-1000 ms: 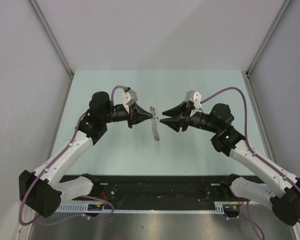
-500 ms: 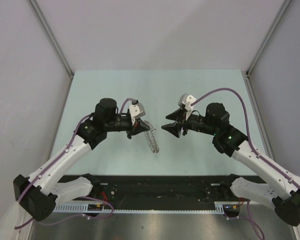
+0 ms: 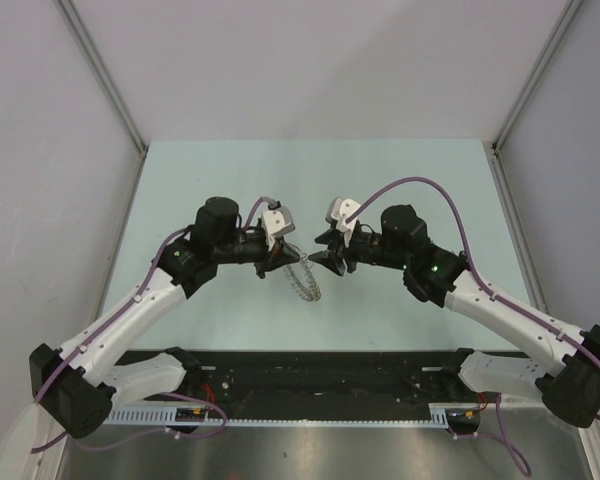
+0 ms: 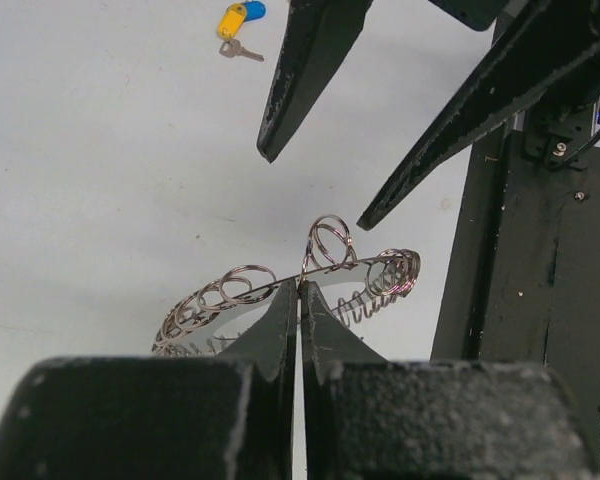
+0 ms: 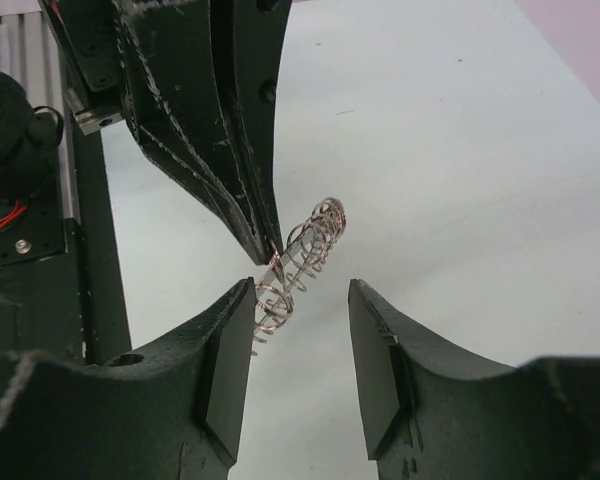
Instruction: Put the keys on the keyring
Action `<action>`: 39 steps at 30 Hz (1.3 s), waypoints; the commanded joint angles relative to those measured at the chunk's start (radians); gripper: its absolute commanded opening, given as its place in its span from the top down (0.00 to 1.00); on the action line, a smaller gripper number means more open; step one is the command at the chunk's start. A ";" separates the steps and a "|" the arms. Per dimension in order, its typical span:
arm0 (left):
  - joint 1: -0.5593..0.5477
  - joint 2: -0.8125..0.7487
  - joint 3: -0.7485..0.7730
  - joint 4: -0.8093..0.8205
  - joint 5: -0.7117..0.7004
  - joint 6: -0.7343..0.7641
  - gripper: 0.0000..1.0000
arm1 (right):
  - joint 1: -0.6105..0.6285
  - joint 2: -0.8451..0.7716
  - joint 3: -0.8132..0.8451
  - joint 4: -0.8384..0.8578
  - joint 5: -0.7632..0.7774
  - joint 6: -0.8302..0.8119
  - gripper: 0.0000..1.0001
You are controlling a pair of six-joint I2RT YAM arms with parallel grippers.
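Observation:
My left gripper (image 3: 281,262) is shut on the rim of the keyring (image 3: 303,279), a silvery coil-like ring held above the pale table. The left wrist view shows its jaws (image 4: 300,287) pinched on the ring's edge (image 4: 242,288). My right gripper (image 3: 323,256) is open and empty, facing the left one at the ring. In the right wrist view its fingertips (image 5: 298,295) straddle the near end of the keyring (image 5: 315,235), next to the left gripper's fingers (image 5: 242,190). The keys (image 4: 236,20), with yellow and blue heads, lie on the table beyond; they do not show in the top view.
A black rail with cabling (image 3: 320,372) runs along the table's near edge and also shows in the left wrist view (image 4: 525,260). Grey walls (image 3: 50,150) close in the table on the left, back and right.
The right gripper has moved left, right up to the ring, staying open. The left gripper, still holding the ring, has shifted slightly toward the centre and lower.

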 commanded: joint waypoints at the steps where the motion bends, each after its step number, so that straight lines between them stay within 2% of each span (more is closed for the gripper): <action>1: -0.008 0.002 0.049 0.059 -0.003 -0.040 1.00 | 0.039 0.018 0.048 0.078 0.124 -0.047 0.53; 11: -0.013 -0.012 0.045 0.087 -0.028 -0.091 1.00 | 0.096 0.079 0.049 0.102 0.221 -0.077 0.56; 21: -0.020 -0.024 0.049 0.098 -0.055 -0.144 1.00 | 0.192 0.070 0.009 0.173 0.481 -0.112 0.66; 32: -0.025 -0.046 0.042 0.133 -0.075 -0.249 1.00 | 0.307 0.096 -0.014 0.220 0.681 -0.176 0.76; 37: -0.025 -0.062 0.048 0.136 -0.083 -0.290 1.00 | 0.358 0.107 -0.040 0.231 0.791 -0.207 0.84; 39: -0.025 -0.073 0.046 0.136 -0.084 -0.298 1.00 | 0.373 0.102 -0.047 0.243 0.833 -0.212 0.92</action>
